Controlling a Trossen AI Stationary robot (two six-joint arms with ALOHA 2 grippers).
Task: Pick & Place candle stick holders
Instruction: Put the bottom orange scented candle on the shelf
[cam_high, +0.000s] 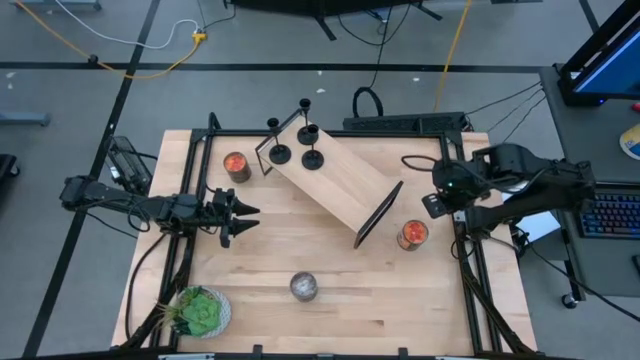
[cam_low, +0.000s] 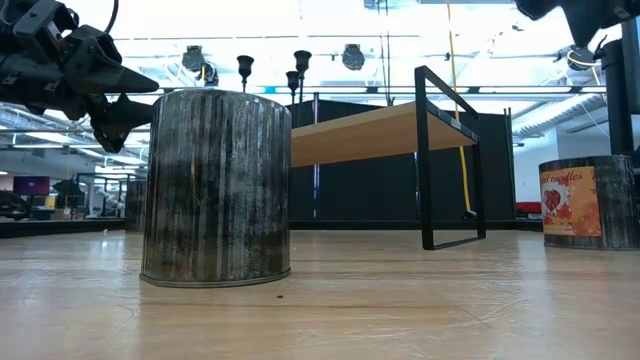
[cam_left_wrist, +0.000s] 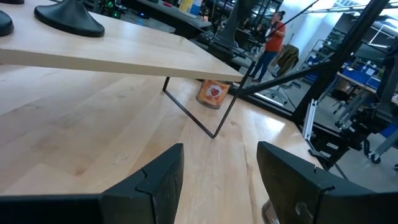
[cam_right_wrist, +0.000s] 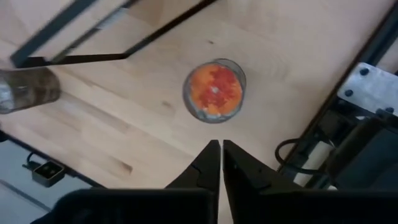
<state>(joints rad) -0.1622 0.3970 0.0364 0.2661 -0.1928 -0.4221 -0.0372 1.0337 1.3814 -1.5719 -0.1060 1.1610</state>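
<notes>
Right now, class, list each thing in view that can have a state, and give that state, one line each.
candle stick holders: three, upright, on the shelf's far end
wooden shelf: standing on the table, level
left gripper: open, empty, above the table
right gripper: shut, empty, above an orange jar
silver jar: upright, untouched

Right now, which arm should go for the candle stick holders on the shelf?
Probably the left. Its open left gripper sits beside the shelf end carrying the candle stick holders. The right gripper, fingers shut, hangs over the orange-red jar at the far end.
</notes>
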